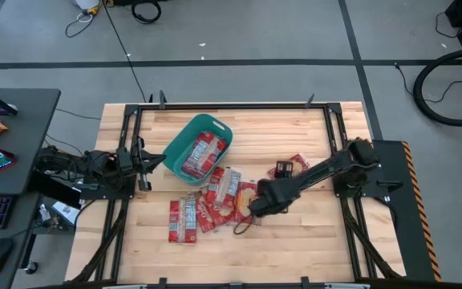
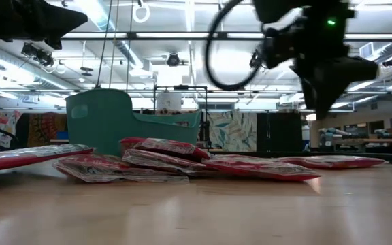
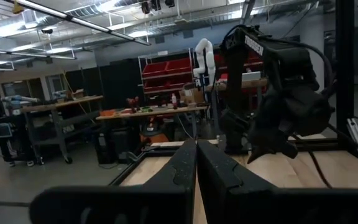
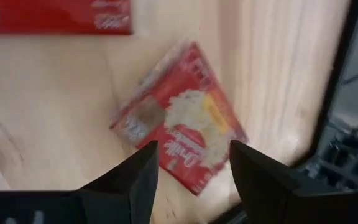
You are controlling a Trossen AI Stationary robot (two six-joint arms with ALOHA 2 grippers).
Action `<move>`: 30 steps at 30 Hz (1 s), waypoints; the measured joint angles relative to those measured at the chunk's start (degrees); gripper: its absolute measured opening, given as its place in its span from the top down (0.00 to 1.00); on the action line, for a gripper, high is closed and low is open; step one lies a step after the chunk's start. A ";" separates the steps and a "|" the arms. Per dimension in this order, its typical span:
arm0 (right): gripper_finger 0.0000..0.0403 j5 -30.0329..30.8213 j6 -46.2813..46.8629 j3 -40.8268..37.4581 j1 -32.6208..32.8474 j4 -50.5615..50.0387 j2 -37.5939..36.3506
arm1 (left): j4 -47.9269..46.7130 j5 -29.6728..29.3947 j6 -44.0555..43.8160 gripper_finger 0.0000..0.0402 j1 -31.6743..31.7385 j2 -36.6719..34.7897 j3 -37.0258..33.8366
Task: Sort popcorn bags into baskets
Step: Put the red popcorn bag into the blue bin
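My right gripper point(image 4: 193, 163) hovers, jaws spread, over a flat red popcorn packet point(image 4: 180, 116) (left gripper point(image 3: 196, 163) pressed together, parked at the table's edge).

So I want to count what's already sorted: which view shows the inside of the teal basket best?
The high view: it looks straight down into the teal basket, where red popcorn bags lie inside. The low view shows only the basket's outer wall, hiding its contents. Neither wrist view shows the basket at all.
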 joint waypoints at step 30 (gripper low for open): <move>0.61 -7.06 -15.16 -24.79 -4.26 15.25 -10.05 | -3.92 0.04 -6.47 0.95 -0.01 0.00 0.02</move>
